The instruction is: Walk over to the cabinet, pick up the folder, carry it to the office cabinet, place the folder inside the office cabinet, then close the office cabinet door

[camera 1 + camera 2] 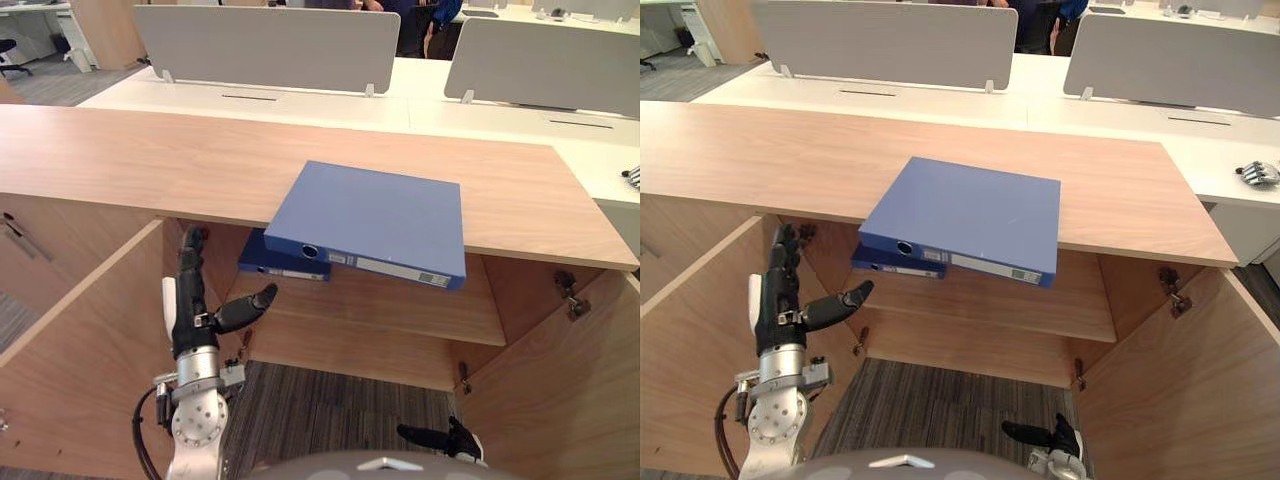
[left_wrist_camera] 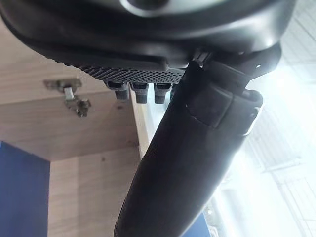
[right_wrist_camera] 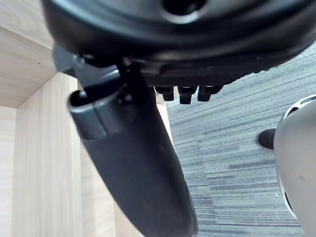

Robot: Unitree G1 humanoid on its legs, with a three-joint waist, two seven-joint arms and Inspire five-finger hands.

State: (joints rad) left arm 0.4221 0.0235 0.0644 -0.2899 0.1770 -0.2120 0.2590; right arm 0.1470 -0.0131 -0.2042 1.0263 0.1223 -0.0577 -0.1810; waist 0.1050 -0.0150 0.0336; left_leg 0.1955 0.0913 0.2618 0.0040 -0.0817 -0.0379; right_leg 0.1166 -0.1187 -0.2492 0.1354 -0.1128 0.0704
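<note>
Holds left robot hand (image 1: 190, 320) just below the counter (image 1: 150, 160) edge, fingers straight, empty, seemingly ready to reach. Hangs right robot hand (image 1: 445, 438) well below counter, relaxed open. Blue folder (image 1: 375, 220) on counter, overhanging its edge, likely for easy grasping.

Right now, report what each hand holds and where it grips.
Nothing. The left hand is open before the cabinet, the right hand open lower down; the folder lies untouched on top.

two grey screens (image 1: 265, 45) stand on a white surface (image 1: 330, 100), a person (image 1: 412, 25) behind; grey carpet (image 1: 330, 405) below.
</note>
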